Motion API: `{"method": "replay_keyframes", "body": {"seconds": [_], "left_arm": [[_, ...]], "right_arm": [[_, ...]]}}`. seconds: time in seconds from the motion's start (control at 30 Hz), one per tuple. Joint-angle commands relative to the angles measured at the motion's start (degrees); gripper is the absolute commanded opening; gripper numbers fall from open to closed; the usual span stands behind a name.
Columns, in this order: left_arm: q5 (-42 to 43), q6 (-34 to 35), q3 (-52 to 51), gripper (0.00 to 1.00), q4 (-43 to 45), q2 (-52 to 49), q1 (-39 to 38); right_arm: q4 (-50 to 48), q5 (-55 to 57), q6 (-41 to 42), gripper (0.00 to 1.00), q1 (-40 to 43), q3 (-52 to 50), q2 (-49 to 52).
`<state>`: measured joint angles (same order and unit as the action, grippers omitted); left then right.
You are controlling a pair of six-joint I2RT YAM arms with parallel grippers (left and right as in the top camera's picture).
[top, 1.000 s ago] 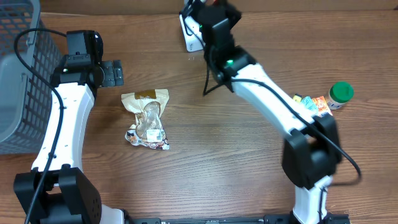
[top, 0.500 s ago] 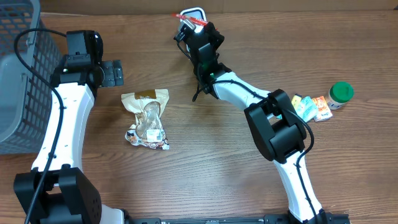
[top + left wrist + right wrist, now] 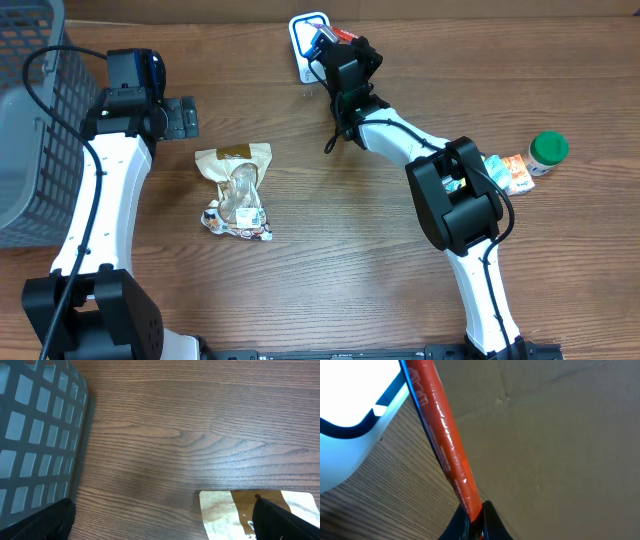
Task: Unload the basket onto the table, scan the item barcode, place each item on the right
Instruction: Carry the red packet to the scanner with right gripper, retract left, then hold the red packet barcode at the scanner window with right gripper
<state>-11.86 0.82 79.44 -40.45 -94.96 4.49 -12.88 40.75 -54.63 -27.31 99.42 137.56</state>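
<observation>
My right gripper (image 3: 338, 45) is shut on a thin red packet (image 3: 342, 34), the item, at the back of the table. It holds the packet edge-on just right of the white, blue-rimmed scanner (image 3: 304, 45). In the right wrist view the red packet (image 3: 442, 445) runs up from the pinched right gripper (image 3: 477, 519) past the glowing scanner (image 3: 355, 400). No barcode shows in any view. My left gripper (image 3: 181, 117) stands open over bare wood; its black fingertips (image 3: 42, 522) frame table and the top edge of a snack bag in the left wrist view.
A clear snack bag with a gold top (image 3: 238, 190) lies left of centre, its corner (image 3: 235, 512) near my left fingers. A grey mesh basket (image 3: 30, 130) fills the far left (image 3: 40, 435). A green-capped bottle (image 3: 548, 150) and small colourful packets (image 3: 505, 170) sit at the right.
The right arm folded in from its stretched pose, brought the red packet over the scanner, then shifted it slightly right so the scanner face shows again. The left arm has not moved.
</observation>
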Motion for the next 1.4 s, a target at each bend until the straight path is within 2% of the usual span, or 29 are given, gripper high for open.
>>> {"method": "replay_keyframes", "body": {"seconds": [0.0, 0.37, 0.73, 0.97, 1.13, 1.27, 1.37], "left_arm": [[-0.57, -1.27, -0.22, 1.0, 0.2, -0.39, 0.0], [-0.57, -1.27, -0.22, 1.0, 0.2, -0.39, 0.0], [-0.57, -1.27, -0.22, 1.0, 0.2, -0.39, 0.0], [-0.57, -1.27, -0.22, 1.0, 0.2, -0.39, 0.0], [-0.57, -1.27, -0.22, 1.0, 0.2, -0.39, 0.0], [-0.57, -1.27, -0.22, 1.0, 0.2, -0.39, 0.0], [-0.57, -1.27, -0.22, 1.0, 0.2, -0.39, 0.0]], "right_arm": [[-0.31, 0.13, 0.81, 0.04, -0.52, 0.57, 0.37], [2.23, 0.33, 0.87, 0.04, -0.85, 0.55, 0.39], [2.75, 1.22, 6.88, 0.03, -1.64, 0.42, 0.44], [3.93, 4.11, 8.9, 0.03, -4.13, 0.42, -6.67], [15.63, 3.37, 19.78, 0.03, -4.42, 0.42, -16.92], [34.45, -4.26, 32.48, 0.04, -3.63, 0.42, -25.86], [47.98, -13.97, 40.0, 0.11, -1.88, 0.42, -30.93]]}}
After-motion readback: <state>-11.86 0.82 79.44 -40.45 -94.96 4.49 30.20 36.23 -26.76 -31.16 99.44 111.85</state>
